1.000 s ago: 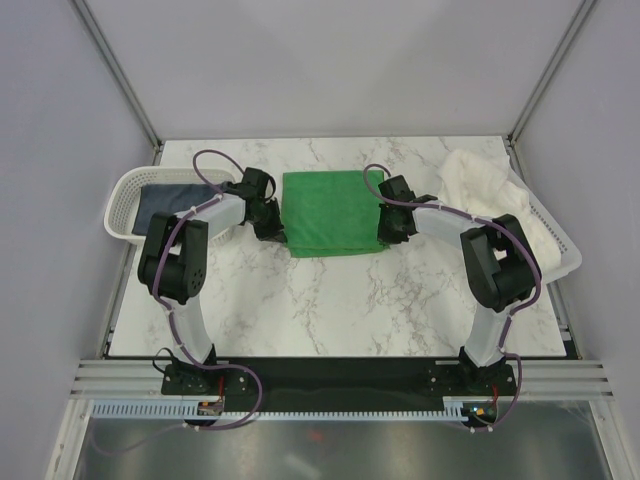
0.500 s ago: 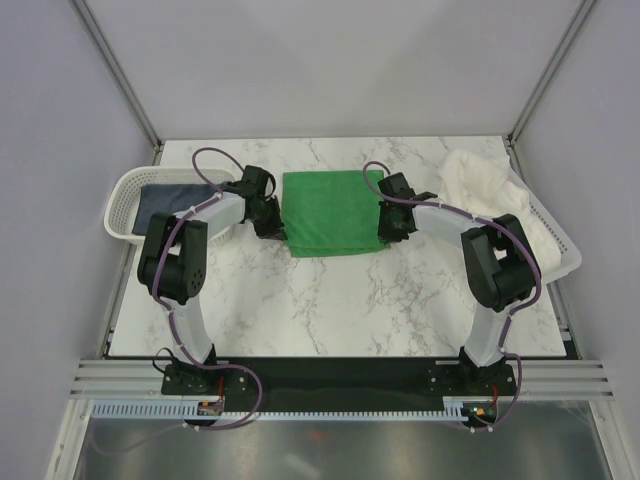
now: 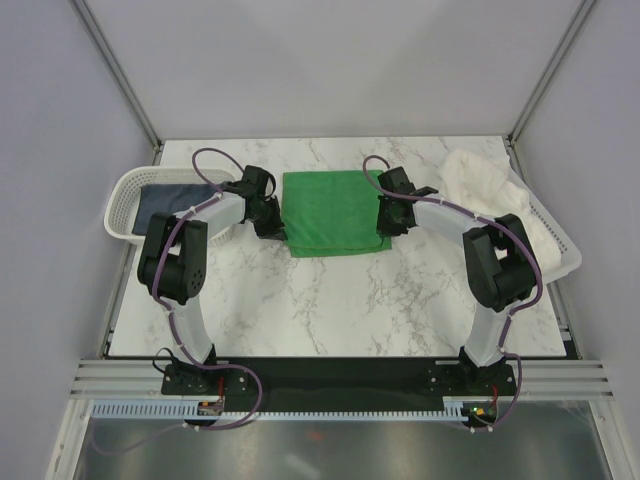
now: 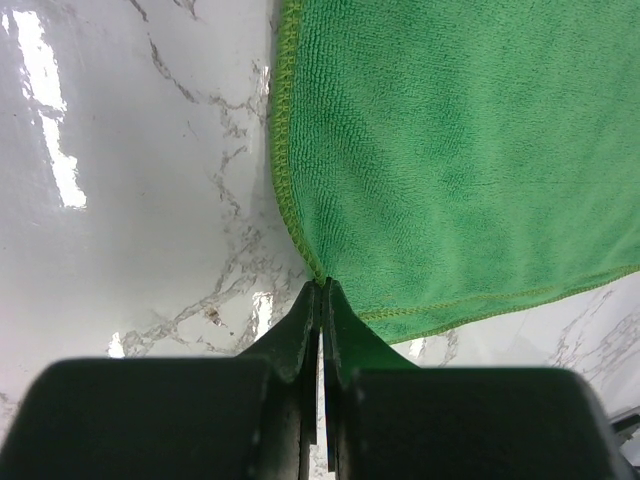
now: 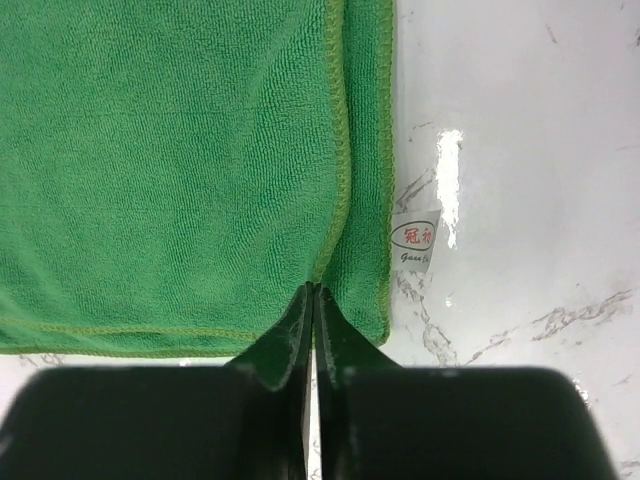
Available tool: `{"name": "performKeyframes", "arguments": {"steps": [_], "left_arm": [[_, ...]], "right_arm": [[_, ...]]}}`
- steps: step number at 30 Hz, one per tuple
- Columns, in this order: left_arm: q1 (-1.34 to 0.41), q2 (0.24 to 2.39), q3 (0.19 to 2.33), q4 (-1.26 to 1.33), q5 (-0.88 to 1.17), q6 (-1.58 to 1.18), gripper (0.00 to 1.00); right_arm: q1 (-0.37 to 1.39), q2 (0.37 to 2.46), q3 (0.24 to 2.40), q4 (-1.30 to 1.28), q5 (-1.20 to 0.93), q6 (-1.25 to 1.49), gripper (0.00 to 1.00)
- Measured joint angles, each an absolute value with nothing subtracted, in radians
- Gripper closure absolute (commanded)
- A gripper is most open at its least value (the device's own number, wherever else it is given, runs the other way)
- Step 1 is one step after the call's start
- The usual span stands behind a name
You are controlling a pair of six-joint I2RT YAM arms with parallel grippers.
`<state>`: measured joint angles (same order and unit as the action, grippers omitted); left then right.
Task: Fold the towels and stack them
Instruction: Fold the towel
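I have the green towel (image 3: 333, 213) lying mid-worktop (image 3: 350, 300), folded at least once, since the right wrist view shows two layers. The left hand (image 4: 320, 300) is clamped shut on its near left corner, and the right hand (image 5: 312, 298) has its jaws narrow, pinching the upper layer's hem. I judge another fold is due. The navy towel (image 3: 165, 203) lies flat in the left basket (image 3: 120, 200); the white towel (image 3: 480, 180) sits crumpled over the right basket (image 3: 560, 250), unfolded. Nothing is stacked yet. A small white tag (image 5: 415, 240) pokes out beside the hem: red Chinese characters in an oval, with script beginning "Guan" beneath.
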<state>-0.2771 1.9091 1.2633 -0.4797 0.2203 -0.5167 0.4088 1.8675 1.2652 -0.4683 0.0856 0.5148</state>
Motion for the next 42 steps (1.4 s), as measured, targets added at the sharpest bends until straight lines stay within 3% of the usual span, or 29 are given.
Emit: {"name": "performKeyframes", "arguments": {"steps": [27,42], "left_arm": [[-0.286,1.805,1.279,-0.466,0.334,-0.590,0.98],[-0.316,1.808,1.111,-0.423,0.304,-0.601,0.98]], "right_arm": [[0.381,1.810,1.330,-0.518,0.114,0.430,1.00],[0.376,1.748,1.148,-0.472,0.126,0.419,1.00]]}}
